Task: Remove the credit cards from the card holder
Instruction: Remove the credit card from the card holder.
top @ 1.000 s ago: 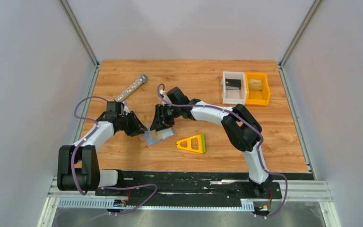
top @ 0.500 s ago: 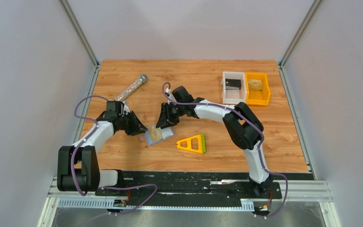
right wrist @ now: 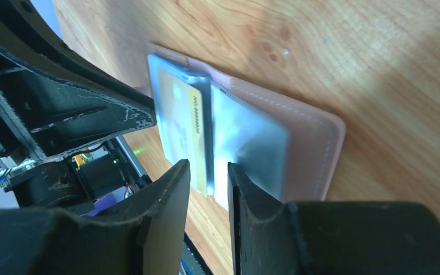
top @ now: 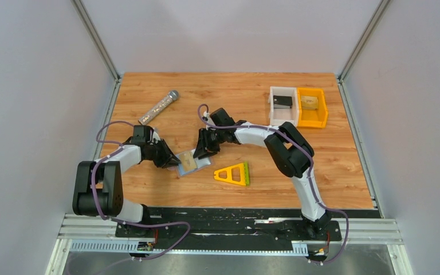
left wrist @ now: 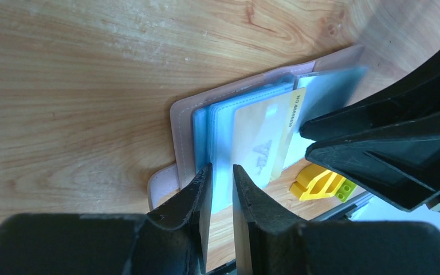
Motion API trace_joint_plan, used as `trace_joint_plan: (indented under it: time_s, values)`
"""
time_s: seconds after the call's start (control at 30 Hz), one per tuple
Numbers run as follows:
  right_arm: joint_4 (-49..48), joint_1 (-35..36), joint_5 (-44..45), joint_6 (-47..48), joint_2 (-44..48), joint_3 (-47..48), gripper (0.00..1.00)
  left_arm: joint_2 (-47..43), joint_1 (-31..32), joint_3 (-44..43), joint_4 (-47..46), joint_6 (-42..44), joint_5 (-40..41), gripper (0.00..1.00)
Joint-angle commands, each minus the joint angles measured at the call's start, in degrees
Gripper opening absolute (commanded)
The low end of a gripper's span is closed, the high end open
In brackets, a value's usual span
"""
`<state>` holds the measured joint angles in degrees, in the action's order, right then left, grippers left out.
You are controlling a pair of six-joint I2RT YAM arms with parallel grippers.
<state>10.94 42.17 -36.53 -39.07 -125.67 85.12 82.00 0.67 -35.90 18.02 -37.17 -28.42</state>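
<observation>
The card holder (top: 181,169) lies open on the table, with a pinkish cover (left wrist: 182,132) and blue plastic sleeves. A tan credit card (left wrist: 260,143) with a yellow edge sits in a sleeve; it also shows in the right wrist view (right wrist: 177,120) and from above (top: 187,162). My left gripper (left wrist: 222,175) is at the holder's left end, jaws nearly together with the blue sleeves between them. My right gripper (right wrist: 208,167) is at the opposite end, jaws close together over the card's yellow edge and the sleeve edge. From above, the left gripper (top: 171,161) and right gripper (top: 201,152) flank the holder.
A yellow-and-green triangular frame (top: 233,173) lies just right of the holder. A glittery tube (top: 158,106) lies at the back left. A white bin (top: 282,106) and an orange bin (top: 311,107) stand at the back right.
My left gripper has moved down at the holder's left end. My right gripper has moved down and right to the holder's far edge, and more of the tan card shows.
</observation>
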Motion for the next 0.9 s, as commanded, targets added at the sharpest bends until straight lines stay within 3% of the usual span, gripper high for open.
trace_joint_plan:
  time_s: [0.0,0.37,0.87]
  values:
    - [-0.7,0.2,-1.1,1.1,-1.3,1.2,0.31,1.6,0.1,0.6,-2.8,0.6,-0.4,0.27]
    - [-2.2,0.4,-3.1,0.5,-3.0,0.7,0.3,3.1,0.1,1.3,-3.2,0.6,-0.2,0.25]
    - [-4.9,0.4,-6.6,-0.7,-3.4,0.3,0.19,2.9,0.1,1.5,-3.0,0.6,0.1,0.24]
